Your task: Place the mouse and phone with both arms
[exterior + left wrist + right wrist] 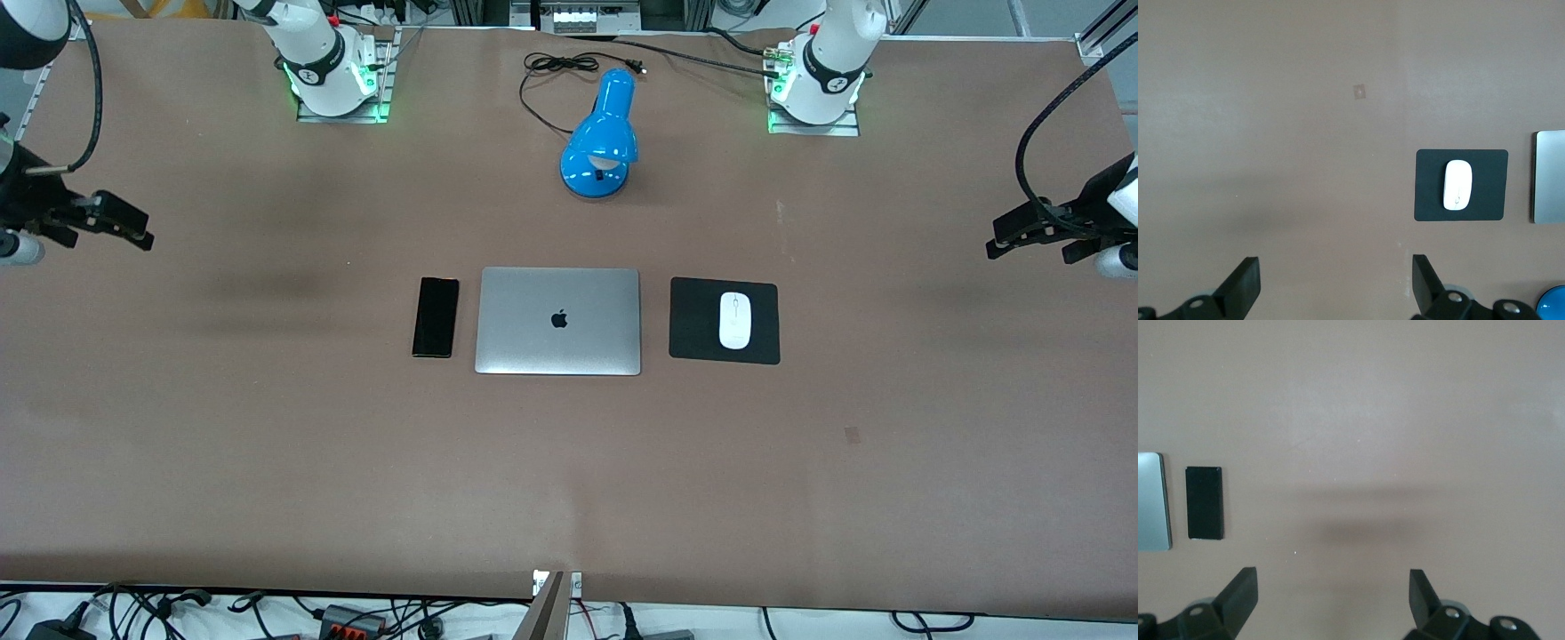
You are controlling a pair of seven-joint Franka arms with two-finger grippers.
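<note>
The white mouse (734, 319) lies on a black mouse pad (685, 342) beside the closed silver laptop (557, 320), toward the left arm's end. It also shows in the left wrist view (1457, 185). The black phone (436, 316) lies flat beside the laptop toward the right arm's end, and shows in the right wrist view (1205, 502). My left gripper (1009, 242) is open and empty, held high over bare table at the left arm's end (1335, 280). My right gripper (124, 227) is open and empty, high over bare table at the right arm's end (1333, 597).
A blue desk lamp (601, 138) with a black cord (556, 67) stands farther from the front camera than the laptop, between the two arm bases. The brown table (569, 480) stretches wide around the items.
</note>
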